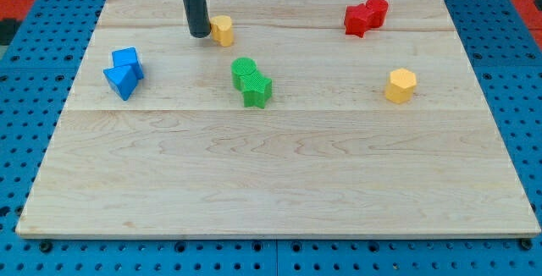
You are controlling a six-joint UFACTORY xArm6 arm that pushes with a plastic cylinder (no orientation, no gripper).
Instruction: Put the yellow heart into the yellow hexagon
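Down on the wooden surface (271, 174) with my tip (200, 34), close to the view's top edge and left of centre. Ends a straight dark rod (194, 1) coming in from the view's top. As for a pincer, cannot tell wide or narrow: only the rod to go by, holding nothing. Just beside the tip on the view's right, the yellow heart (222, 30), so near that touching or a hair apart cannot be told. Well apart from the tip, far toward the view's right and somewhat lower, the yellow hexagon (401, 85), standing alone and nowhere near the heart. Further toward the view's right of the tip and slightly higher, two red blocks (366, 16) pressed together, shapes hard to make out. Below the tip and a little to the view's right, a green cylinder (245, 71) touching a second green block (257, 90), star-like perhaps. Below the tip toward the view's left, a blue block (127, 59) touching a blue triangle (121, 81). Around the surface on every side, a blue pegboard (25, 73).
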